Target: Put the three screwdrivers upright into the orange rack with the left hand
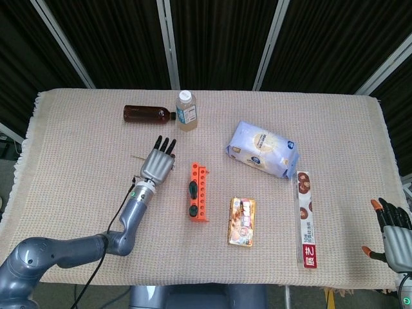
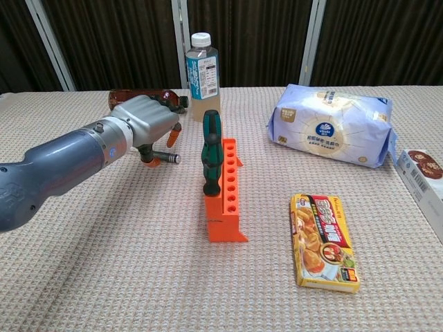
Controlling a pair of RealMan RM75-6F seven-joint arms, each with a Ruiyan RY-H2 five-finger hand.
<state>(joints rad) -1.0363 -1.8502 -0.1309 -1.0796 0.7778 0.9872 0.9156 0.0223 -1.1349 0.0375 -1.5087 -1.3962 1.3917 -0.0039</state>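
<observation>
While two green-handled screwdrivers (image 2: 210,153) stand upright in the orange rack (image 2: 225,197) at the middle of the table (image 1: 77,193), the third screwdriver (image 2: 166,158) lies flat left of the rack, mostly hidden under the left hand (image 1: 158,164), only its dark handle end showing in the chest view. That hand hovers palm down over it with fingers (image 1: 165,145) stretched toward the brown bottle (image 1: 147,114), and whether they touch or grasp the tool I cannot tell. At the lower right corner of the head view the right hand (image 1: 394,233) hovers over the table's near right corner, fingers spread and holding nothing.
</observation>
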